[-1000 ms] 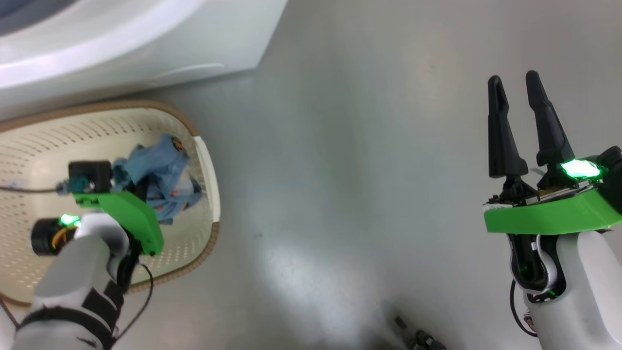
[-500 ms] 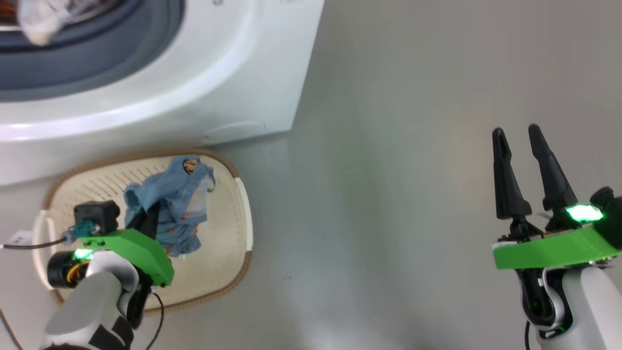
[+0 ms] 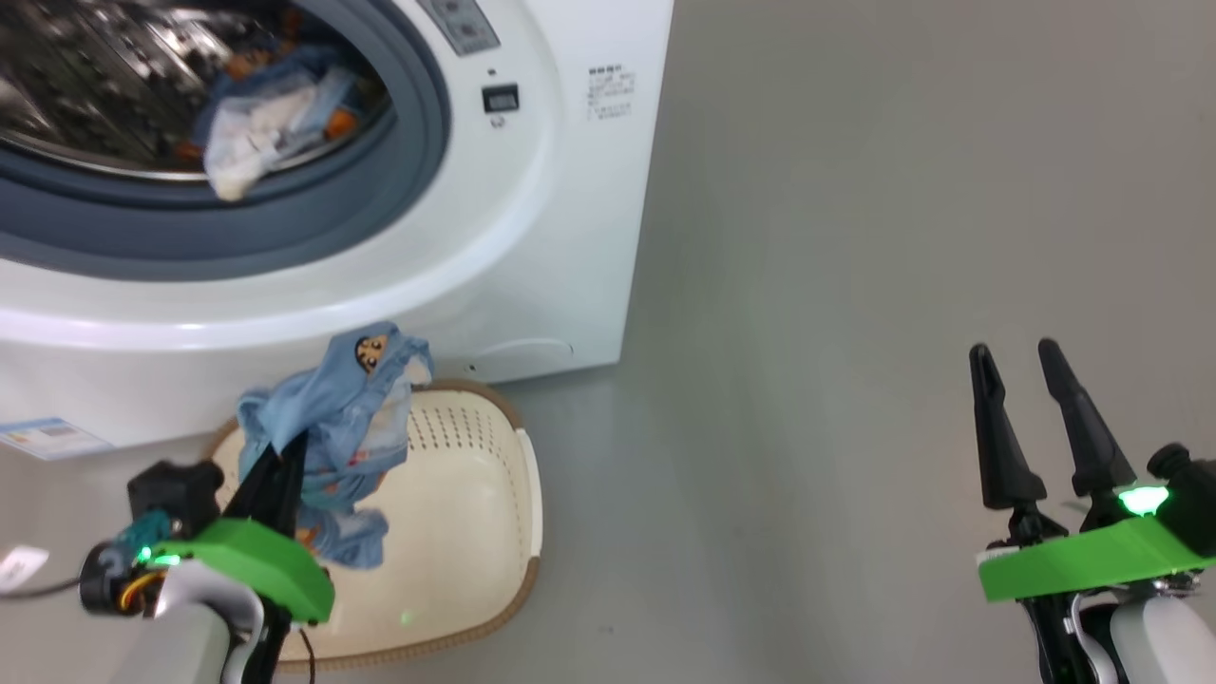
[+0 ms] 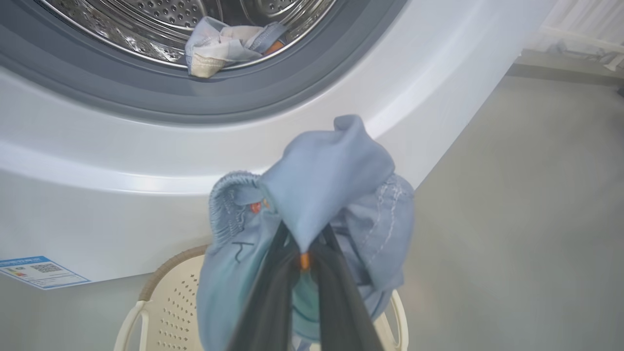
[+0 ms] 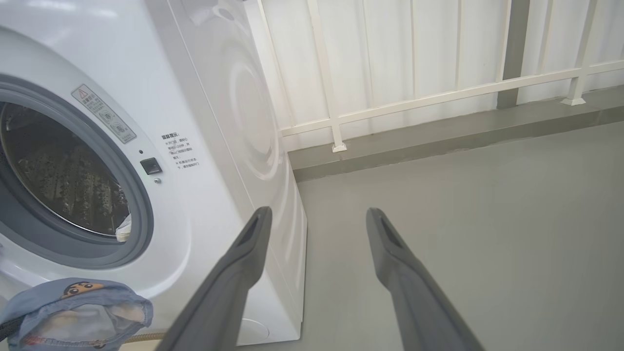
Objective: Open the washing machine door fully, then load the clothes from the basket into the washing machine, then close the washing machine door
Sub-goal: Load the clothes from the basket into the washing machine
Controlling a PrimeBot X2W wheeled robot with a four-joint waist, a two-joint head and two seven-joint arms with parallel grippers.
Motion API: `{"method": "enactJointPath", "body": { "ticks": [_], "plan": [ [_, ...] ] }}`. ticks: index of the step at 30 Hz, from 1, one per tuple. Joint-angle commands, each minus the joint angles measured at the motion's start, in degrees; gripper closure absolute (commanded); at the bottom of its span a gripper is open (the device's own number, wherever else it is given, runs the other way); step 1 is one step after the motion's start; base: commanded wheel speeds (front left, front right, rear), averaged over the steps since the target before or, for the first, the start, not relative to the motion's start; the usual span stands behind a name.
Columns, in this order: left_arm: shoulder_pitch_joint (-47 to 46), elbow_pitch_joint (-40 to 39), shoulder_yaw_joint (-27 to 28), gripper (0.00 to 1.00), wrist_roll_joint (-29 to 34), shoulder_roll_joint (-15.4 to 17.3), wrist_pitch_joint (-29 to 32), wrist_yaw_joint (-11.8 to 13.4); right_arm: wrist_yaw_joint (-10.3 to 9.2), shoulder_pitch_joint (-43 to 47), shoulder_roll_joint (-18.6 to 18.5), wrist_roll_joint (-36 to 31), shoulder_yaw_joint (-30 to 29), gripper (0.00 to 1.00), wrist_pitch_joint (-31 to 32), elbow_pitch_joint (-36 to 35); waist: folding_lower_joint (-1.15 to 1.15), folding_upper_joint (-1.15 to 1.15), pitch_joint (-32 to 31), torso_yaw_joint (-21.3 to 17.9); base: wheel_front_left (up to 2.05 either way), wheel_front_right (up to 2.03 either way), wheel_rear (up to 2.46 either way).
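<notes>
My left gripper is shut on a light blue bundle of the clothes, held above the far rim of the cream basket. In the left wrist view the bundle drapes over the dark fingers, in front of the washing machine. Its drum mouth stands uncovered, and another blue garment lies at the drum's front edge. The washing machine door is out of view. My right gripper hangs open over bare floor, far right of the machine.
A blue label sits at the machine's lower left corner. Grey floor stretches to the right of the machine and basket. A white railing and wall stand behind the machine's right side.
The head camera has tilted up, bringing the drum into view. My left gripper has lifted the blue bundle out of the basket to above its rim. The right gripper stays open.
</notes>
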Motion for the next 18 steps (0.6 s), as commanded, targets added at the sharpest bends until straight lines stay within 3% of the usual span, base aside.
{"method": "enactJointPath", "body": {
  "ticks": [1,9,18],
  "plan": [
    [0.75,-2.03,2.59,1.0,0.89,1.77,-0.78,0.52,0.31,0.73,-1.1,-1.03,0.67,0.0,-0.45,-1.1,0.01,0.0,-3.56,1.4,0.0,0.0,0.0],
    [10.84,-13.56,10.27,1.0,7.53,1.02,-0.78,1.84,0.31,4.8,-1.48,-1.24,0.16,0.0,-0.45,-0.81,0.01,0.0,-8.6,2.67,0.0,0.0,0.0],
    [19.93,-23.88,16.06,1.0,12.93,-1.09,-0.78,1.25,0.31,8.17,-2.46,-1.39,0.01,0.0,-0.45,-0.69,0.01,0.0,-12.47,3.8,0.0,0.0,0.0]
  ]
}}
